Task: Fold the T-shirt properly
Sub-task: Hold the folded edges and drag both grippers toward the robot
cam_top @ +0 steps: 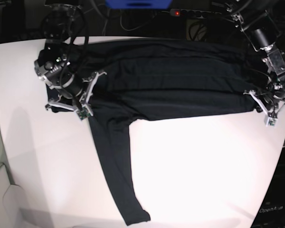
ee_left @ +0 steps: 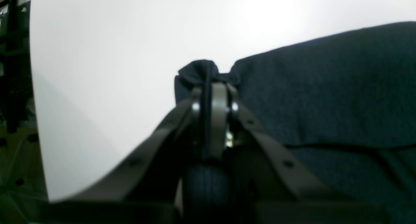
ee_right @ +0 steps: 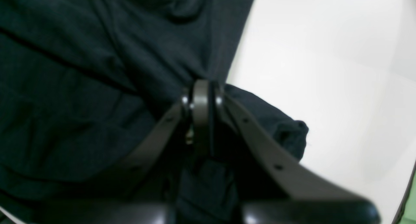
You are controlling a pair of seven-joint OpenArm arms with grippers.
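Observation:
The T-shirt (cam_top: 171,80) is dark, nearly black, and lies stretched across the far half of the white table (cam_top: 204,166). One long sleeve (cam_top: 114,175) runs down toward the front edge. My left gripper (ee_left: 213,86) is shut on a small bunch of the shirt's edge, with the cloth (ee_left: 325,94) spreading to its right. In the base view this gripper (cam_top: 266,102) sits at the shirt's right end. My right gripper (ee_right: 203,86) is shut on a fold of the fabric (ee_right: 81,87), at the shirt's left end in the base view (cam_top: 66,97).
Behind the table run cables and a power strip with a red light (cam_top: 194,13), beside a blue object (cam_top: 137,4). The table's curved right edge (cam_top: 282,156) lies close to the left arm. A dark frame (ee_left: 14,61) stands beyond the table in the left wrist view.

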